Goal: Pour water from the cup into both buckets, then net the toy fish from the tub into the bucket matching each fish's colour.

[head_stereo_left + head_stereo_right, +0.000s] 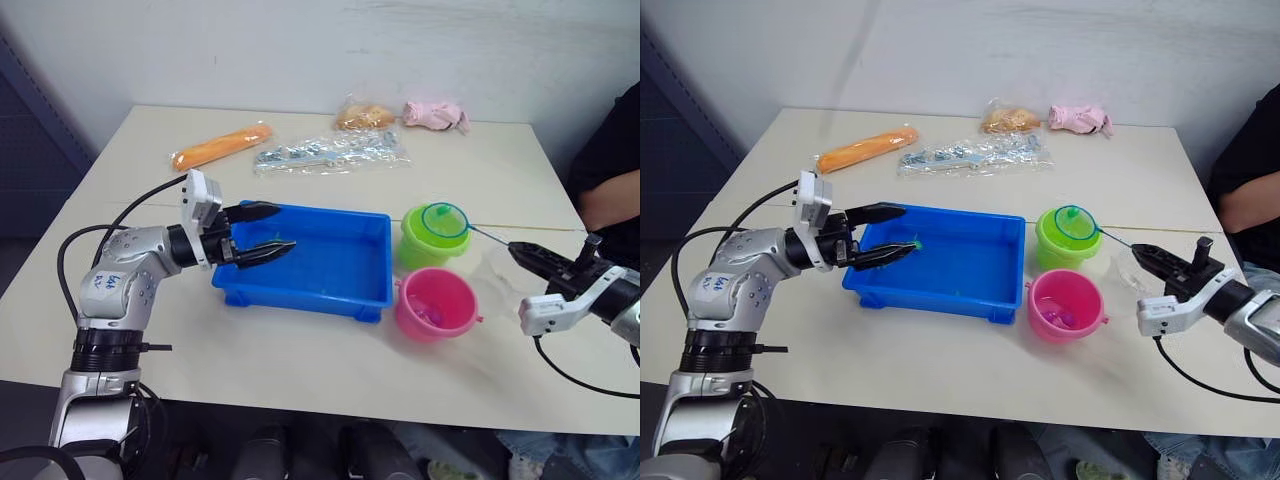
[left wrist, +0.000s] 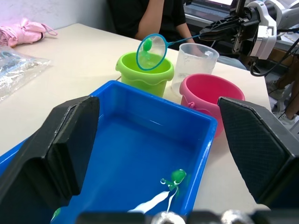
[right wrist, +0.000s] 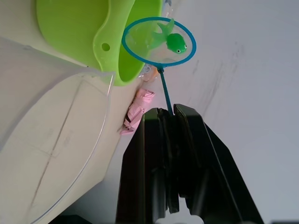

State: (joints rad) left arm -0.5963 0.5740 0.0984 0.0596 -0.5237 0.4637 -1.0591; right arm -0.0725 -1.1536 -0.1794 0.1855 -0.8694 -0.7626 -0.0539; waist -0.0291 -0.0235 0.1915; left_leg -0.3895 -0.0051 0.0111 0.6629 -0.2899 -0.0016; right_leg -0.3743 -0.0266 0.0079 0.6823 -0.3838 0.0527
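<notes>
White tabletop (image 1: 300, 370), glossy rect. tub (image 1: 330, 290)

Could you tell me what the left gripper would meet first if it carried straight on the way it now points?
Probably not the far wall of the blue tub: the left gripper hangs open high over the tub's near end. Past the rim, the green bucket comes next in line; whether it would touch that is unclear.

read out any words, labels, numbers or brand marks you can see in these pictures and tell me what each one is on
No text reads clearly.
Blue handwritten marks on the left arm: too small and blurred to read.
Faint lines on the wall of the cup: they look like measuring marks; no figures can be made out.
Lime green bucket, pink bucket, tub, net: no lettering seen.
</notes>
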